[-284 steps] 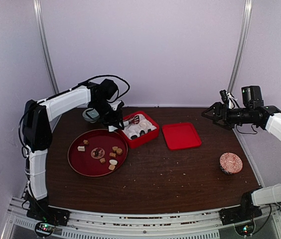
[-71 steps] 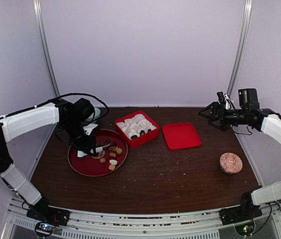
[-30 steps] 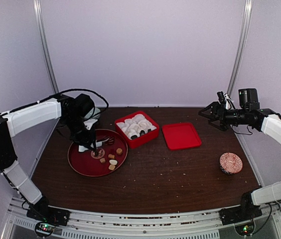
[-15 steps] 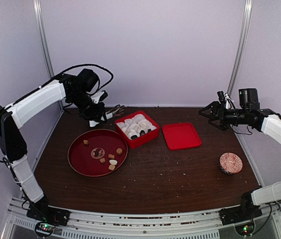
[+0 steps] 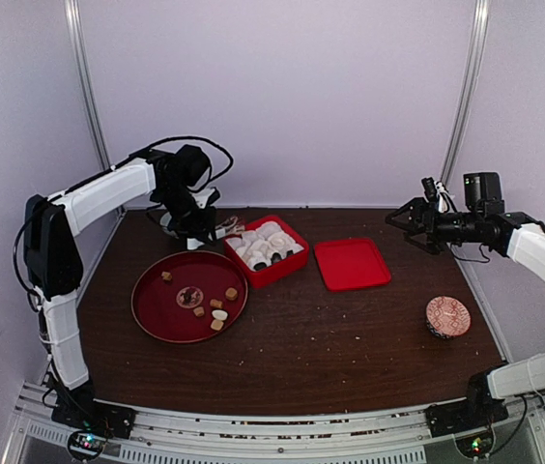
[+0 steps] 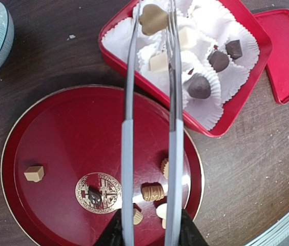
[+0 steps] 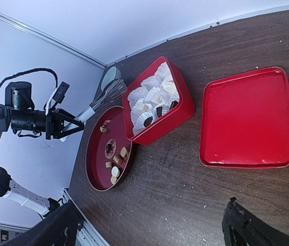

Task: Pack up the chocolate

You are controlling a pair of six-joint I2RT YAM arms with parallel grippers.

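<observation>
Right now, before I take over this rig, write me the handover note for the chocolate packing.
Left gripper: jaws closed on the metal tongs, whose tips pinch a tan heart chocolate over the red box.
Right gripper: open, empty, held off at the right side.
Done: at least five packed pieces sit in the box's paper cups.
To do: set the held piece in a cup, then bring over the loose pieces on the round red plate. The lid lies beside the box, not yet on.

plate (image 5: pixel 161 314) left of box (image 5: pixel 277 274) | lid (image 5: pixel 352 263) right of box | chocolate (image 5: pixel 216 303) on plate, in box
</observation>
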